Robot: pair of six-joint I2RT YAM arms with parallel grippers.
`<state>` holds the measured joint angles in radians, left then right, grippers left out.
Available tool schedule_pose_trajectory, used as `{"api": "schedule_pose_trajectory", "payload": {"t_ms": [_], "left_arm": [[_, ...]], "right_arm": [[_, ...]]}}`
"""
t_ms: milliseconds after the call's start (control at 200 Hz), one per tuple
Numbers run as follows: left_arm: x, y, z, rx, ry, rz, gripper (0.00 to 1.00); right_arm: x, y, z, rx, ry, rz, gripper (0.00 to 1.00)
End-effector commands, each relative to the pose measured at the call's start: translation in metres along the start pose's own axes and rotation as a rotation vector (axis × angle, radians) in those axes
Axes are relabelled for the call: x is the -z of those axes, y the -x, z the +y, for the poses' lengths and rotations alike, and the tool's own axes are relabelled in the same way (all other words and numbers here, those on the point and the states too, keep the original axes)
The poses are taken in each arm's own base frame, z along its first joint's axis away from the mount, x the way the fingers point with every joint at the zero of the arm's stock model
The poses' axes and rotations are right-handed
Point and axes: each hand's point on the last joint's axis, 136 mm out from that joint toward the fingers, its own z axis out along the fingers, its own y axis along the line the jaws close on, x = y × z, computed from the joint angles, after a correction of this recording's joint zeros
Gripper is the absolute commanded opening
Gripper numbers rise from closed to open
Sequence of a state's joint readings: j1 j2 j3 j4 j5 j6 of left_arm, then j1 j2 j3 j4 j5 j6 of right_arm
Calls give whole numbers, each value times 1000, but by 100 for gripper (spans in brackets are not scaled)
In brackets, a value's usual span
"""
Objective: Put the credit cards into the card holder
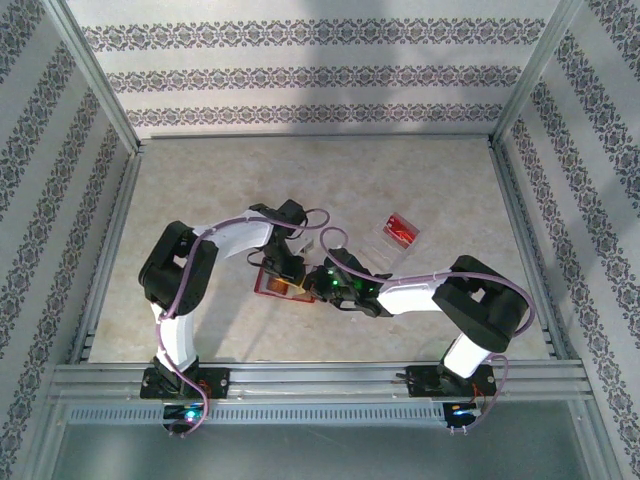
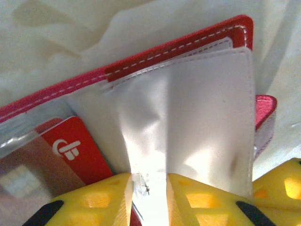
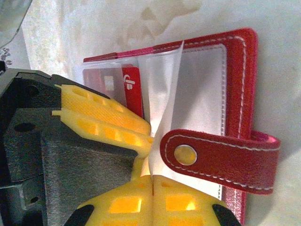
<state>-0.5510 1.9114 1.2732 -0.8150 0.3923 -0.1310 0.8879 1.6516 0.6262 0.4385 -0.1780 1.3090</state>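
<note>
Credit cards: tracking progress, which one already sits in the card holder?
The white-logo card, behind a clear sleeve of the card holder; the other cards lie in the clear tray.

The white-and-black left arm (image 1: 178, 335) rises from its base at 7 o'clock, folds at the elbow and reaches toward 3 o'clock. The matching right arm (image 1: 478, 315), based at 5 o'clock, reaches toward 9 o'clock. The left gripper (image 2: 148, 183) has its yellow plastic fingers slightly parted. The right gripper (image 3: 152, 181) is pressed closed on a clear sleeve of the red folding card holder (image 3: 249, 94).
</note>
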Motion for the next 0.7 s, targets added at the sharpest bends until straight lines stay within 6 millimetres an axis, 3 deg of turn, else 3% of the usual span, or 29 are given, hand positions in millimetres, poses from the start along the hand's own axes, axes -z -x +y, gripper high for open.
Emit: {"api": "schedule_pose_trajectory", "payload": {"t_ms": [0,150,445,700], "left_arm": [[33,-4,-5,-2,-40,-37,30],[58,0,3,4,-46,-118,36],[93,10,49,132,-35,-261,49],[98,6,87,245,-23,-315,55]], "right_arm": [[-5,-3,15,46,26,25,0],[-8,-4,22,75,23,40,0],[-29,-11,43,144,23,126,0],[-54,-24,56,203,-5,233,0]]}}
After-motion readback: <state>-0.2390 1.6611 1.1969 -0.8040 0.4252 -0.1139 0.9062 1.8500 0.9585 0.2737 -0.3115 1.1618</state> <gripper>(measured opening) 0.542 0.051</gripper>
